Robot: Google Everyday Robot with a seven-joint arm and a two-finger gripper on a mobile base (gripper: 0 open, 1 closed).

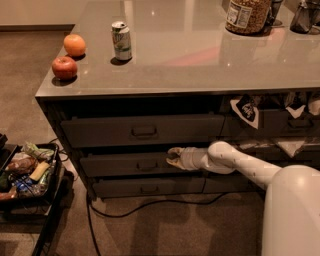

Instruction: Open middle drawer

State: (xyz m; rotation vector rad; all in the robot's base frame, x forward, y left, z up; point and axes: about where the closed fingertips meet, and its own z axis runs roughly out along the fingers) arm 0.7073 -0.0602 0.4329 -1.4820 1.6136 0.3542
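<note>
The middle drawer [120, 165] is the low dark grey front between a taller drawer [100, 132] above and the lowest drawer [120, 188] below. It has a small loop handle [146, 164] at its centre. My gripper [174, 156] is at the upper edge of this drawer front, just right of the handle and not on it. The white arm [235, 162] reaches in from the lower right.
On the counter [200, 55] stand a can [122, 41], an apple [64, 68], an orange [74, 45] and a jar [246, 15]. Right-hand compartments hold snack bags [246, 110]. A black bin of snacks [25, 172] sits on the floor at left. A cable [150, 204] runs along the floor.
</note>
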